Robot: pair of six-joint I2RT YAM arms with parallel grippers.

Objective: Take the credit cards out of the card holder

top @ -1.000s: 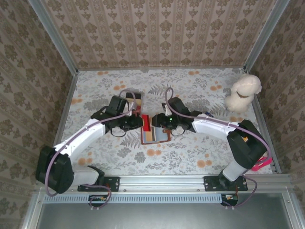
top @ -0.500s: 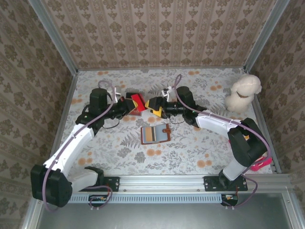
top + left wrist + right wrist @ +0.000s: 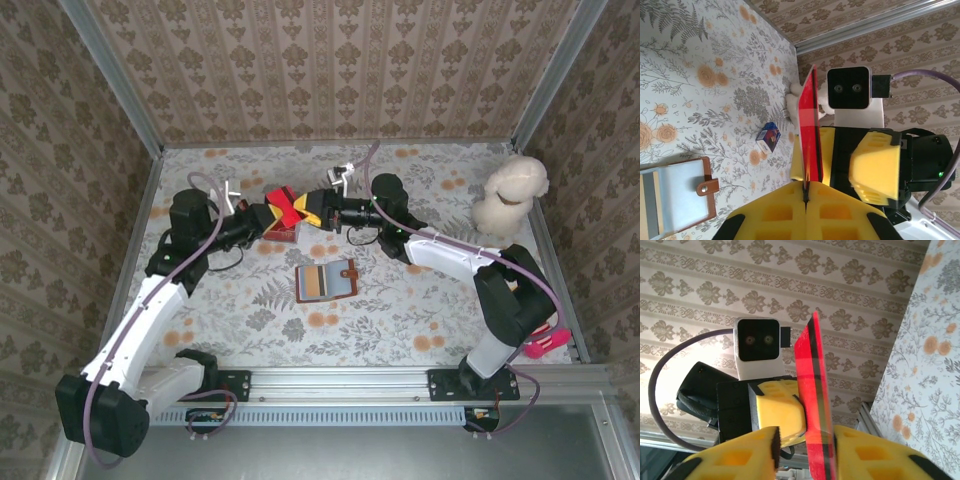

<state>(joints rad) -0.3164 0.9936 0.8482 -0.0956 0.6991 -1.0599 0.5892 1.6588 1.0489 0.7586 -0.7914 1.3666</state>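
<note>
Looking down in the top view, a table [image 3: 400, 320] covered in a grey fern-and-orange-blossom print sits inside walls [image 3: 330, 70] of beige damask paper framed by metal rails. The left gripper [image 3: 262, 215] and right gripper [image 3: 318, 210] meet nose to nose above the far half of the table, with a red credit card [image 3: 284, 207] between them. The card holder [image 3: 327, 282] lies open and flat on the table nearer the arm bases than both sets of jaws, brown leather with pale inner pockets. A fluffy cream plush toy [image 3: 508, 195] sits well beyond the right gripper's wrist side.

Left wrist view: the left jaws, blocky yellow moulded pads, are pressed together on the lower edge of the thin, glossy card, which stands edge-on with a dark stripe. Past the card are the right gripper's fingers [image 3: 875, 167], one on each side of it. The card holder's tab and grey-blue pocket lie on the table to one side of the jaws, and a small blue box [image 3: 768, 138] lies further off.

Right wrist view: the right jaws stand partly open around the card, which lies against one finger, with a gap to the other.
</note>
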